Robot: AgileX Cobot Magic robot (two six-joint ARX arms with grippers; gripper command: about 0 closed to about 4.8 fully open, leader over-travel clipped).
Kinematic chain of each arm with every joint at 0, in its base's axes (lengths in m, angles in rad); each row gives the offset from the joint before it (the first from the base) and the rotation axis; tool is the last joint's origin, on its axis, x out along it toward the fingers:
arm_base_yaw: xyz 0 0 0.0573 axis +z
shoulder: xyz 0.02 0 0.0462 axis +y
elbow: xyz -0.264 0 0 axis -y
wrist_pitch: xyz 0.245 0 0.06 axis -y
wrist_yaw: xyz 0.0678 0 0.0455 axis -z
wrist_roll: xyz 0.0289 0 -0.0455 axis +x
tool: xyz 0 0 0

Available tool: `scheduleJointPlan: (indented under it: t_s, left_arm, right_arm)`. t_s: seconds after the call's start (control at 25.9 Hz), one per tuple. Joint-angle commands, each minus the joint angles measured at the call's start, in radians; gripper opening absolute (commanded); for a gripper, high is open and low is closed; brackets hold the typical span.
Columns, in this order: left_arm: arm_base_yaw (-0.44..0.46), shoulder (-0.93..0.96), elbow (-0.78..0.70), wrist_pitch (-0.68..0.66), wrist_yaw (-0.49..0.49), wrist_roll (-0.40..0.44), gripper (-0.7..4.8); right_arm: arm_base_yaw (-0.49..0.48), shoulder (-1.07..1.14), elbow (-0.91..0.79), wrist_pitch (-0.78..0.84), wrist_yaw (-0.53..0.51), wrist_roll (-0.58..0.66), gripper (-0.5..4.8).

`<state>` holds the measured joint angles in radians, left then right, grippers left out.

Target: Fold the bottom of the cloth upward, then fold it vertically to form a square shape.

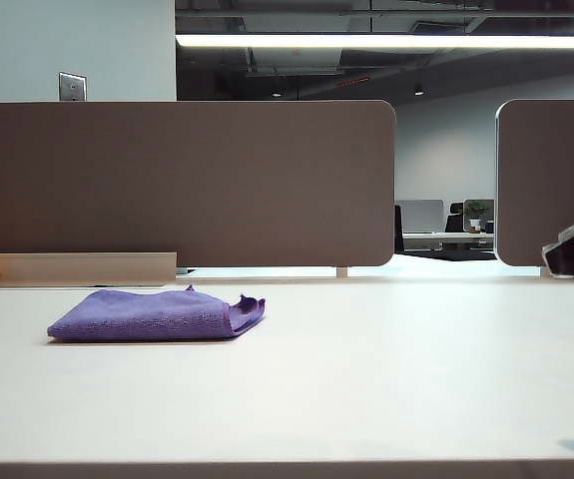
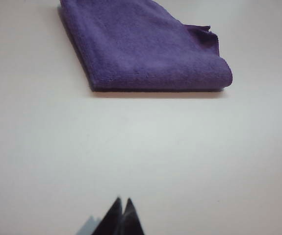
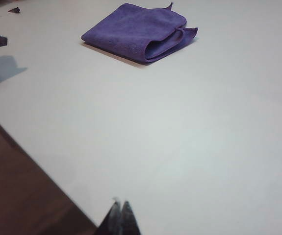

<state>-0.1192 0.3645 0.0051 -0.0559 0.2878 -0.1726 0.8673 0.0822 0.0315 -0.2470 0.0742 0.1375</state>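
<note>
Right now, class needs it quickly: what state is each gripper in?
Left gripper: closed, empty, short of the folded purple fuzzy microfibre cloth.
Right gripper: closed, empty, over the pale table, far from the cloth.

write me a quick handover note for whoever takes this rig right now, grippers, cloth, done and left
Left gripper: shut, empty, above bare table, short of the cloth.
Right gripper: shut, empty, near the table's edge, well clear of the cloth; in the exterior view only part of that arm shows at the right edge.
Cloth: lies folded in layers on the left half of the table, a rounded fold along one side and a loose corner sticking out at the far end.
Done: both folds appear made; shape is roughly square.
Left: possibly tuck the stray corner; otherwise nothing obvious.
</note>
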Motion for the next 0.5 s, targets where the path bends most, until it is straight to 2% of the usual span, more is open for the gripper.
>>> scheduleJointPlan:
  t_s: [0.04,0.5]
  left_arm:
    - [0.000,0.000,0.002,0.013,0.004,0.007,-0.01]
    - [0.000,0.000,0.002,0.013,0.004,0.007,-0.01]
  right_arm:
    - [-0.020,-0.011,0.002,-0.013,-0.006,0.002,0.00]
    - [-0.313,-0.080,0.003,-0.011,-0.002,0.002,0.00]
